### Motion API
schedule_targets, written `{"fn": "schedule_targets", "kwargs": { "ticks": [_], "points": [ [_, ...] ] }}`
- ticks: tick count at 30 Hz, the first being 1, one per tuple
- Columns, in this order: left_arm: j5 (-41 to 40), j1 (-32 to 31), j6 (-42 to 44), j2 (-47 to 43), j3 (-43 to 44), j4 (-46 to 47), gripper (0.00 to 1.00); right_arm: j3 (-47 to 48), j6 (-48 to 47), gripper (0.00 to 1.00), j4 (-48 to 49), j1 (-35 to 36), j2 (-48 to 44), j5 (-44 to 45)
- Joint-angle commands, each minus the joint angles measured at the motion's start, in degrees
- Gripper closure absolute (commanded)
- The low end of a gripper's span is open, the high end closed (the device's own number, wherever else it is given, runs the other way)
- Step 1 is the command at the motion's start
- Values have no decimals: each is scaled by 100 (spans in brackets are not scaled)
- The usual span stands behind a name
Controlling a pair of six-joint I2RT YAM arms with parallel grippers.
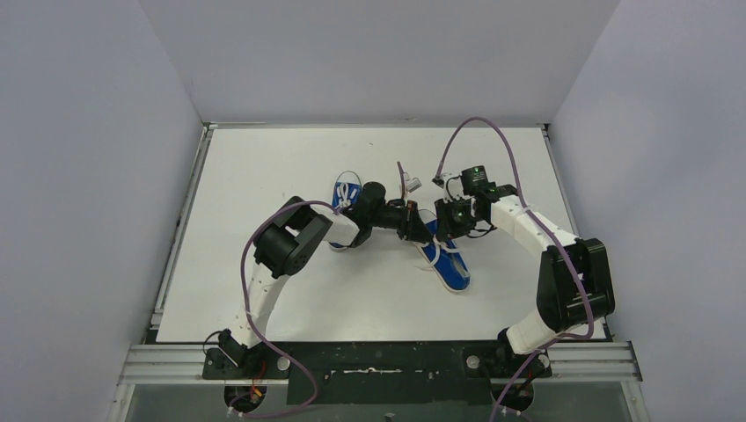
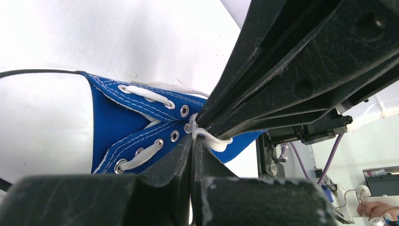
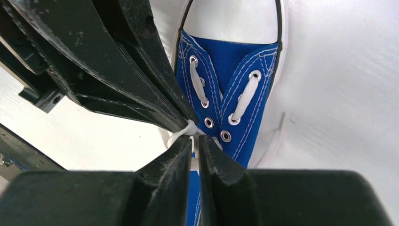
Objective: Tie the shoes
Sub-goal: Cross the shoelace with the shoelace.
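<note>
Two blue canvas shoes lie on the white table. The right shoe [image 1: 449, 264] [image 2: 122, 122] [image 3: 235, 80] is heel toward the arms' bases. The left shoe [image 1: 347, 192] is partly hidden under my left arm. Both grippers meet above the right shoe's upper eyelets. My left gripper [image 1: 423, 230] [image 2: 194, 136] is shut, with a white lace [image 2: 214, 141] pinched at its tips. My right gripper [image 1: 439, 223] [image 3: 194, 137] is nearly shut, with a knotted bit of white lace [image 3: 181, 133] caught at its tips. Each wrist view shows the other gripper's fingers [image 2: 291, 70] [image 3: 117, 61] touching the same spot.
The table [image 1: 264, 290] is boxed in by grey walls on the left, back and right. Purple cables [image 1: 493, 132] loop above both arms. A loose lace end [image 3: 275, 136] trails on the table beside the right shoe.
</note>
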Motion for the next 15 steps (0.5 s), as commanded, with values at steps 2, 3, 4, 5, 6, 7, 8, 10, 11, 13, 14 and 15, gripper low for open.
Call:
{"fn": "schedule_targets", "kwargs": {
  "ticks": [2,3,4,5,6,7,8,10,11,13,14,15],
  "points": [
    [197,-8,-26,-57,192,474,100,125,-206,81,53,22,-79,195],
    [173,0,-25,-61,192,466,100,91,-224,80,53,19,-104,214],
    [166,5,-27,-67,200,464,100,67,-219,79,66,20,-113,235],
    [169,5,-37,-63,216,471,100,55,-216,79,82,21,-102,233],
    [184,-3,-44,-63,237,472,100,52,-206,79,105,21,-74,233],
    [219,-11,-45,-56,258,472,100,53,-190,79,140,25,-49,225],
    [244,-16,-55,-43,279,472,100,52,-183,79,163,34,-3,228],
    [274,-25,-70,-53,284,497,100,98,-184,79,185,52,85,249],
    [262,-16,-70,-69,271,503,100,123,-198,79,186,53,130,236],
    [233,-8,-50,-91,216,523,100,159,-216,79,155,80,172,237],
    [233,-8,-49,-107,198,525,100,160,-212,79,165,78,180,229],
    [233,-12,-50,-111,199,537,100,158,-214,79,162,83,197,227]
  ]
}}
